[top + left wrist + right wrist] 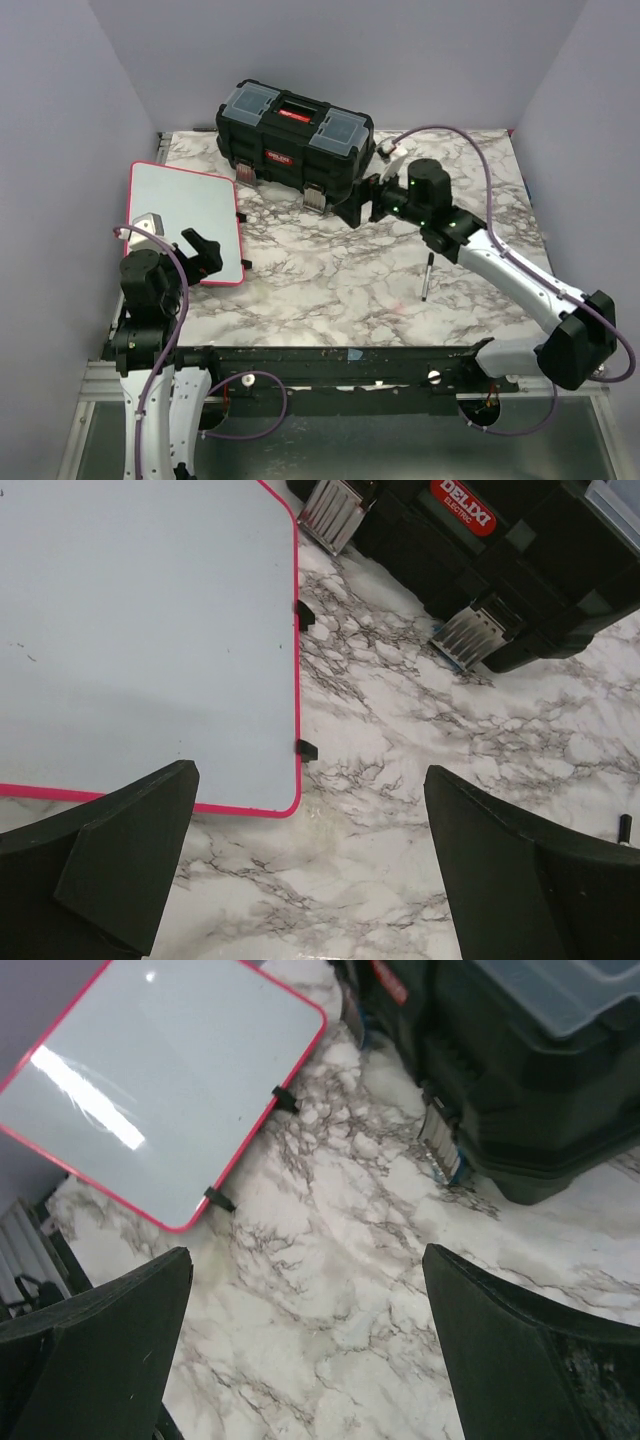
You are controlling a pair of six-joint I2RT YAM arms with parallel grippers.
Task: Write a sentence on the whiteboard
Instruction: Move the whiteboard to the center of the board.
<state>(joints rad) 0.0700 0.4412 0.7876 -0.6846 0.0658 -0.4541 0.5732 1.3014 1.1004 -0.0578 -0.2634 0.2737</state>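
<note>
The left pincer (201, 251) is held spread above the near corner of the whiteboard (183, 203), and the right pincer (359, 203), also spread, is extended toward the toolbox (295, 128).

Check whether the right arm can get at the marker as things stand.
Probably yes. The marker lies alone on the table, nothing touching it. The right gripper is open and empty near the toolbox; it would have to pull back.

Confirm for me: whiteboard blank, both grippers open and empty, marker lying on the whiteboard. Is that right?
Not quite. The marker lies on the marble table, well apart from the whiteboard, as the top external view shows. The rest stands: the whiteboard is blank, and the left gripper and right gripper are open and empty.
</note>
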